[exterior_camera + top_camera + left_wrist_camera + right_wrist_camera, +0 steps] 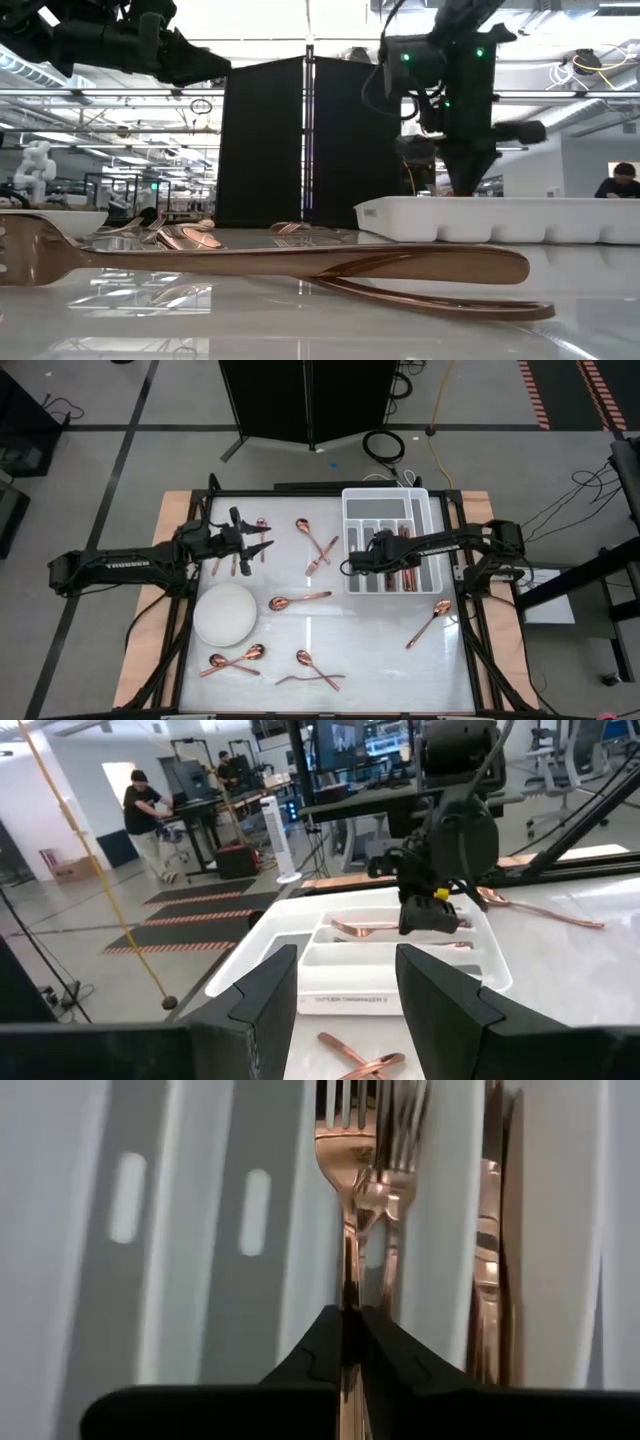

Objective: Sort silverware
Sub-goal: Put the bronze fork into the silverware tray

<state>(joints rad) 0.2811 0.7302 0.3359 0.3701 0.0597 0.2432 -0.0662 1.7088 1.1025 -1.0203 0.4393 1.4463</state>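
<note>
The right end effector [352,1342] is positioned over the white tray [388,498] at the far right of the bench [380,650], its fingers closed on the handle of a fork [347,1200]. The fork's long axis is seen to run straight ahead from the fingertips, in line with the tray's long slots, tines pointing away from the wrist. It hangs over a slot in which another fork [396,1180] already lies just beside it; more copper pieces are seen in the neighbouring slot. Release into that slot is judged to be the step in hand.

The left end effector [262,544] is held above the far left of the bench with its fingers apart and nothing between them. Loose silverware is scattered over the bench: a spoon [297,601] near the middle, crossed pieces [321,548] further back, a pair [232,660] in front of the plate [225,614]. The pieces beneath the left arm are judged nearer to that arm
</note>
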